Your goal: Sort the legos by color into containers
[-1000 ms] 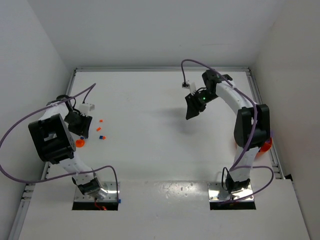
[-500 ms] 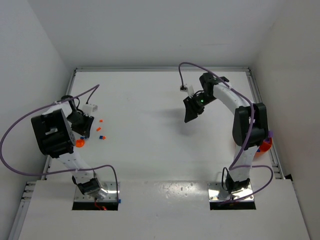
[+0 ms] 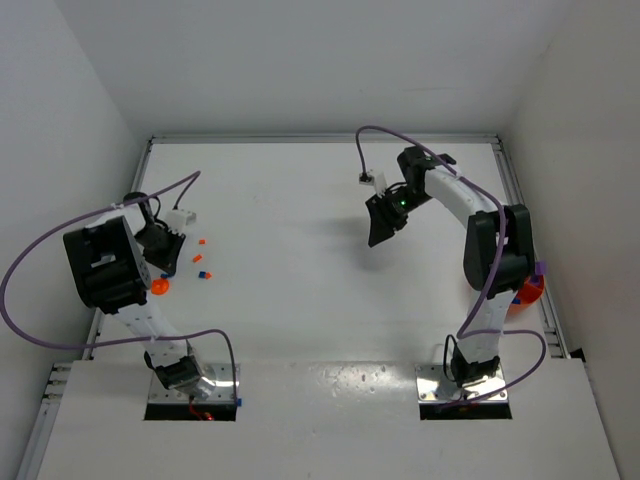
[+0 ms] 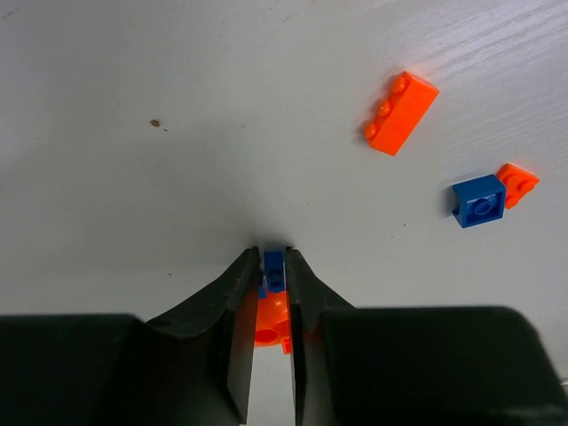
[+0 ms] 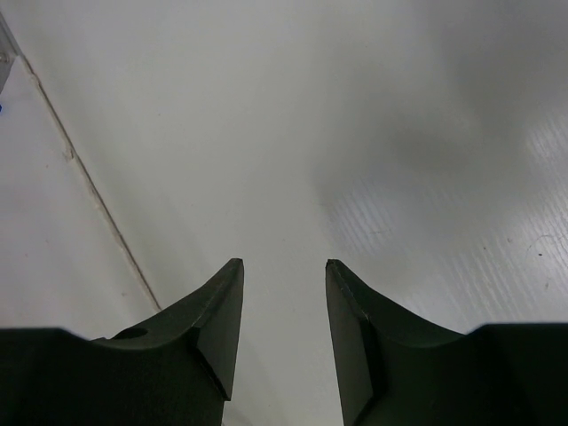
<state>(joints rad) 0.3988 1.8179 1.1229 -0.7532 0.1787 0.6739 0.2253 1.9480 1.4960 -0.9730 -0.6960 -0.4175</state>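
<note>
Low over the table at the left, my left gripper (image 4: 273, 259) (image 3: 166, 264) is closing its jaws on a small blue lego (image 4: 273, 269). An orange piece (image 4: 270, 321) lies on the table under the fingers, seen from above as a round orange piece (image 3: 158, 285). Loose legos lie to the right: an orange brick (image 4: 401, 112), a blue brick (image 4: 479, 201) and a small orange one (image 4: 516, 183) touching it. My right gripper (image 5: 282, 264) (image 3: 381, 228) hangs open over bare table, nothing between its fingers. The orange container (image 3: 530, 288) shows only partly behind the right arm.
White walls close in the table on three sides, and a metal rail (image 3: 320, 139) runs along the back edge. Purple cables loop from both arms. A small blue bit (image 3: 238, 403) lies by the left arm's base.
The left jaws are closing onto the blue lego. The left arm has shifted slightly, and the right arm has drifted a little to the left.
</note>
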